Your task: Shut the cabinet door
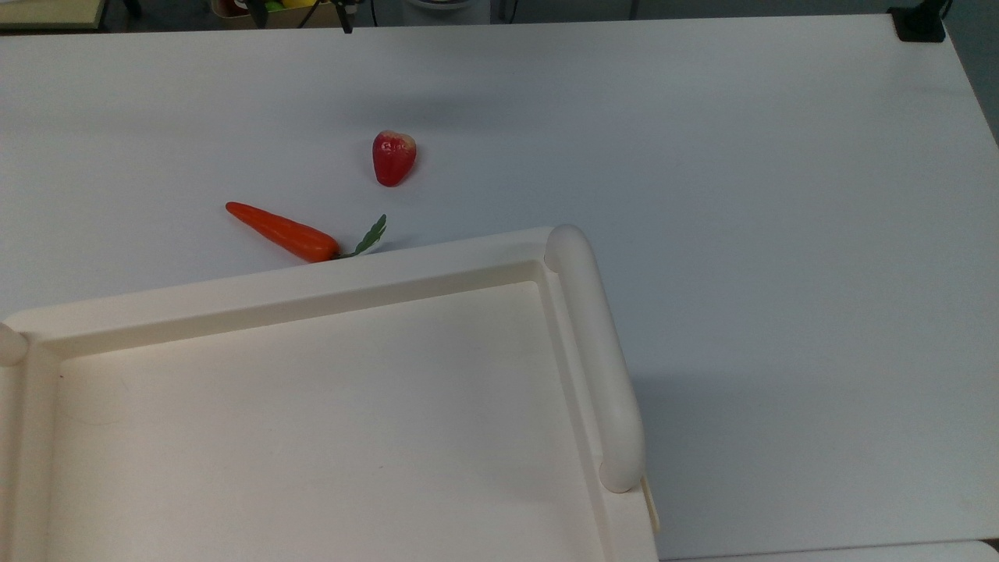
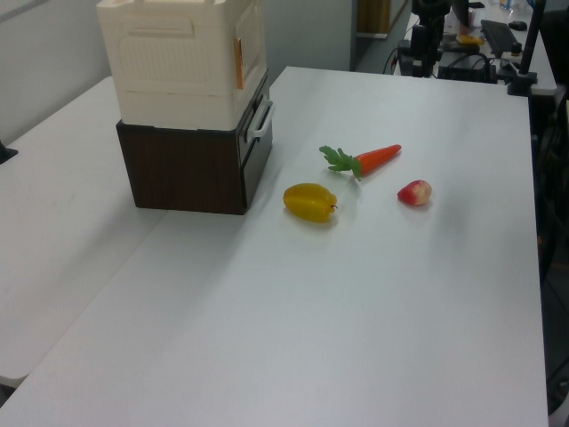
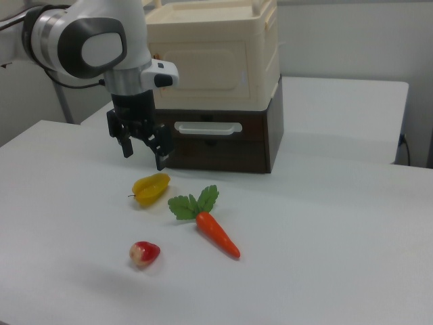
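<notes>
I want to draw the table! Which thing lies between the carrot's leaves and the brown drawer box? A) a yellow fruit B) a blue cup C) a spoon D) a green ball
A: in the right view the yellow fruit lies on the white table, beside the carrot and its leaves, in front of the brown drawer box.

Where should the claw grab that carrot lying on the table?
Probably around the thick orange part of the carrot, next to the leaves, with the claw coming straight down and closing across its width. It lies flat on the table, so both long sides are free. The tip tapers thin and the leaves look floppy.
</notes>
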### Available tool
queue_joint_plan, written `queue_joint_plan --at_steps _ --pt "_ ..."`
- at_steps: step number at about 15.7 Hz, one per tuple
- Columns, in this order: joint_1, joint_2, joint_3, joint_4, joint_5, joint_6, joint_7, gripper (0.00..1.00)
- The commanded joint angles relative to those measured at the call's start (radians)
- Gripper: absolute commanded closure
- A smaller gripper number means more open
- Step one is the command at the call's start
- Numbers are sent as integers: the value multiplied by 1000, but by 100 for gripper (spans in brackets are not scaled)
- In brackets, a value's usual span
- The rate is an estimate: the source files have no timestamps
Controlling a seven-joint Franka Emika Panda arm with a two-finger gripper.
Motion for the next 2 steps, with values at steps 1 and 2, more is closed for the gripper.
queue_joint_plan --at_steps 1,2 --pt "23 -14 -25 23 -15 -53 1 0" --pt "22 -16 -25 23 -15 -55 1 0"
